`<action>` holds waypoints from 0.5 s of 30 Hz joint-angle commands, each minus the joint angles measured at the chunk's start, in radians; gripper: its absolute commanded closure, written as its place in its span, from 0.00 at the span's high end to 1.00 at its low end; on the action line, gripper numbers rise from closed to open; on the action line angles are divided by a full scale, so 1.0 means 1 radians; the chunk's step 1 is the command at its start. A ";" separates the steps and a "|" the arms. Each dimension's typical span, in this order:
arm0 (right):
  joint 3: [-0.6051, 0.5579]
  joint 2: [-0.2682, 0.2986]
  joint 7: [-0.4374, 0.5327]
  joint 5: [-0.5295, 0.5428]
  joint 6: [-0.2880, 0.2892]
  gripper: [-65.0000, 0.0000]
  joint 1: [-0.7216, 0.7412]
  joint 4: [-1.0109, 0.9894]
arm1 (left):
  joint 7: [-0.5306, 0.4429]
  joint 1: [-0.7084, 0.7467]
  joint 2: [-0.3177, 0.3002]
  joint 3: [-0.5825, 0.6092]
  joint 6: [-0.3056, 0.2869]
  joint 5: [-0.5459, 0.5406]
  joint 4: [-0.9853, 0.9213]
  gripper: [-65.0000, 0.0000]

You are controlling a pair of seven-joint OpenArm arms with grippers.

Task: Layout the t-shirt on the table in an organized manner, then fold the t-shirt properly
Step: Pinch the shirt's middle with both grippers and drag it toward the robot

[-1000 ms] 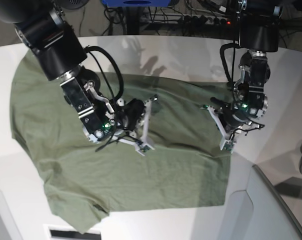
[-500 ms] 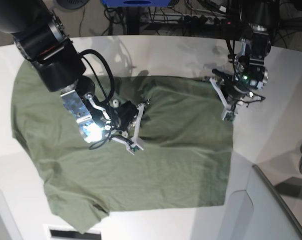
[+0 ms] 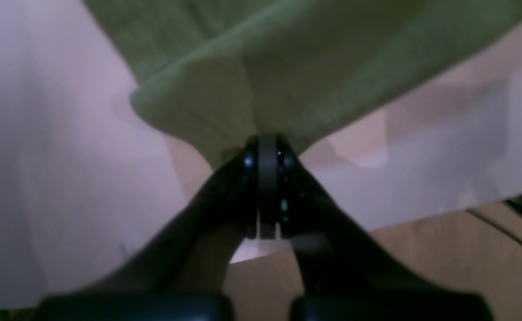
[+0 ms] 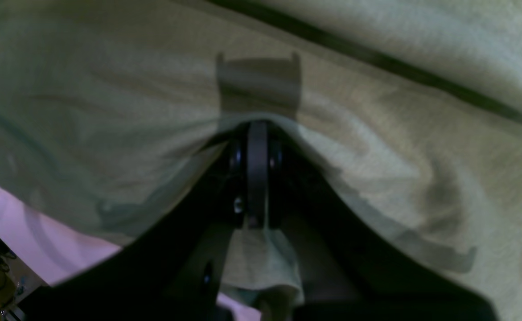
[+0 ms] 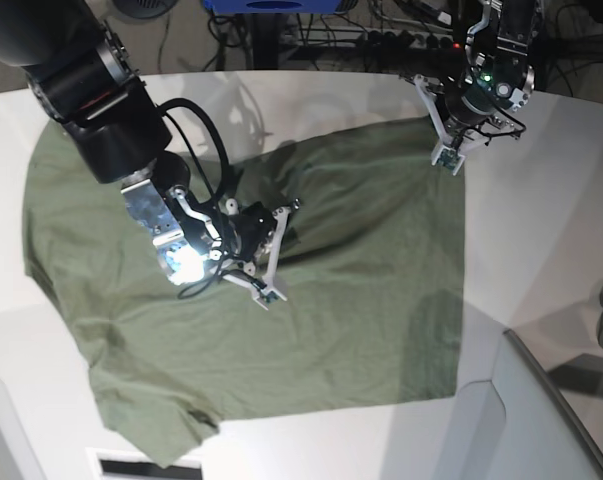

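The plain olive-green cotton t-shirt (image 5: 311,330) lies spread over most of the large smooth matte white table (image 5: 541,240), its cloth reaching from the table's left side across to the right. Its long axis runs roughly left to right in the base view. A rumpled flap hangs out at the lower left corner, near the table's front edge. I cannot tell from here which end holds the collar.

The left gripper (image 5: 449,140), on the base view's right, sits at the shirt's far right corner near the table's back edge. Its black fingers (image 3: 261,178) are pressed together on a pinch of the green hem, and the cloth lies at about table height at that point. In the left wrist view the fabric fans out from the closed tips, with bare white tabletop on either side.

The right gripper (image 5: 271,255), on the base view's left, is over the middle of the shirt, with its jaws pointing toward the right. In the right wrist view its dark fingers (image 4: 257,169) are closed together on a fold of green cloth, which bunches into a ridge at the tips and drapes down below them. A diagonal crease runs across the fabric from this grip toward the far corner held by the other arm.

A grey-white angled panel (image 5: 541,420) stands at the lower right, beside the shirt's near right corner.
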 commanded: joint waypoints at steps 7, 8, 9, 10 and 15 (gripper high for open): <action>0.001 0.000 -0.020 -0.016 -0.007 0.00 0.011 0.002 | 0.063 0.068 0.003 -0.080 -0.134 -0.008 0.209 0.00; 0.001 0.000 -0.020 -0.016 -0.007 0.00 0.011 0.002 | 0.074 0.067 0.014 -0.097 -0.136 -0.008 0.235 0.00; 0.001 0.000 -0.021 -0.016 -0.007 0.00 0.011 0.002 | 0.077 0.062 0.028 -0.125 -0.136 -0.008 0.255 0.00; 0.001 0.000 -0.021 -0.016 -0.007 0.00 0.011 0.002 | 0.077 0.056 0.037 -0.157 -0.136 -0.008 0.261 0.00; 0.001 -0.002 -0.024 -0.016 -0.007 0.00 0.010 0.002 | 0.077 -0.057 0.063 -0.192 -0.136 -0.005 0.184 0.00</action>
